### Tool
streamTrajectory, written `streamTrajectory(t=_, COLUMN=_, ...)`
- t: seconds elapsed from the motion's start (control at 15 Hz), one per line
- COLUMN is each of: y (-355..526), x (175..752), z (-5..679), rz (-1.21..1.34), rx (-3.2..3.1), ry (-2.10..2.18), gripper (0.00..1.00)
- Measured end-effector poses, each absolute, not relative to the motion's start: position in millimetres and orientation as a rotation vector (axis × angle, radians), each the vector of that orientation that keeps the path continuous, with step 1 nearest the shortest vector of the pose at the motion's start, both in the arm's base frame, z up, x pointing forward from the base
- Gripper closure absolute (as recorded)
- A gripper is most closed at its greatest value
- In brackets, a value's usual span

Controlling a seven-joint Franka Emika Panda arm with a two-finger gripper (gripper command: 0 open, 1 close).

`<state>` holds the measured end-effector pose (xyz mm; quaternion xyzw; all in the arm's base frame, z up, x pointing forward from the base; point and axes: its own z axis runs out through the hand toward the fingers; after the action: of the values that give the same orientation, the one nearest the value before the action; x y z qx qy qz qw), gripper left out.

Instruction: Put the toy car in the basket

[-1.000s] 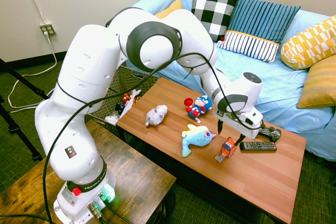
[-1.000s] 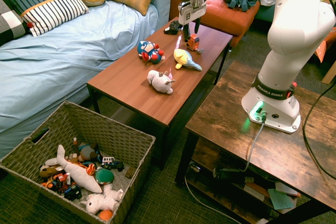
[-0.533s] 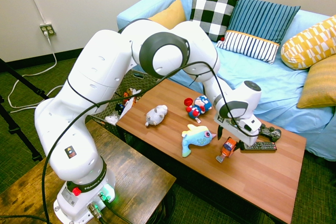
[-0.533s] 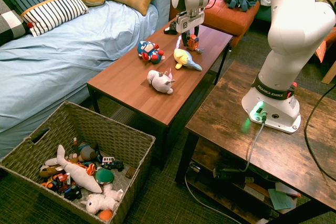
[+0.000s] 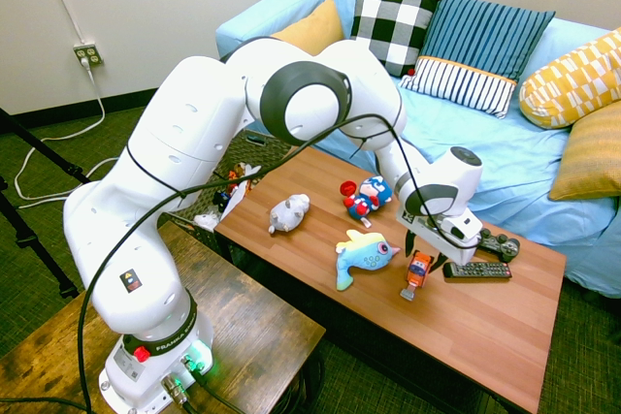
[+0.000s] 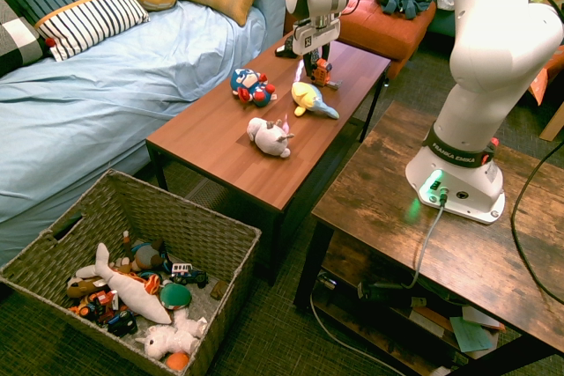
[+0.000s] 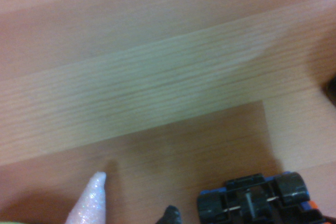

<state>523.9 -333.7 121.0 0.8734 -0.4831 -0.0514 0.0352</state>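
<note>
Wooden coffee table (image 5: 485, 322) before a blue sofa (image 5: 505, 143) carries the toy car (image 5: 419, 271), positioned directly under the gripper (image 5: 427, 261), whose spread fingers straddle it without clamping, while the basket (image 6: 189, 226) sits on the floor well apart.

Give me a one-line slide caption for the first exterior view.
Gripper lowered over the orange toy car on the wooden coffee table, between a plush fish and a remote.
</note>
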Motion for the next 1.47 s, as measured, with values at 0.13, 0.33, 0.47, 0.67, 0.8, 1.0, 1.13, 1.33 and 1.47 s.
streamTrajectory(t=0.13, y=-334.5, x=523.8, z=118.2, rz=-0.162, rx=2.678, ry=-1.489, gripper=1.00)
streamTrajectory(t=0.33, y=-336.0, x=526.3, z=120.0, rz=-0.154, rx=2.674, ry=-1.495, gripper=1.00)
streamTrajectory(t=0.47, y=-340.5, x=529.0, z=131.5, rz=-0.140, rx=2.673, ry=-1.514, gripper=1.00)
streamTrajectory(t=0.67, y=-342.8, x=528.9, z=202.5, rz=-0.004, rx=2.738, ry=-1.522, gripper=1.00)
streamTrajectory(t=0.8, y=-305.1, x=537.9, z=262.6, rz=0.123, rx=2.816, ry=-1.399, gripper=1.00)
streamTrajectory(t=1.0, y=-167.1, x=559.4, z=318.1, rz=0.264, rx=2.869, ry=-1.062, gripper=1.00)
streamTrajectory(t=1.13, y=-56.3, x=561.3, z=333.2, rz=0.320, rx=2.867, ry=-0.839, gripper=1.00)
streamTrajectory(t=1.33, y=112.6, x=536.7, z=339.2, rz=0.316, rx=2.804, ry=-0.608, gripper=1.00)
streamTrajectory(t=1.47, y=249.5, x=484.2, z=336.8, rz=0.317, rx=2.784, ry=-0.498, gripper=1.00)
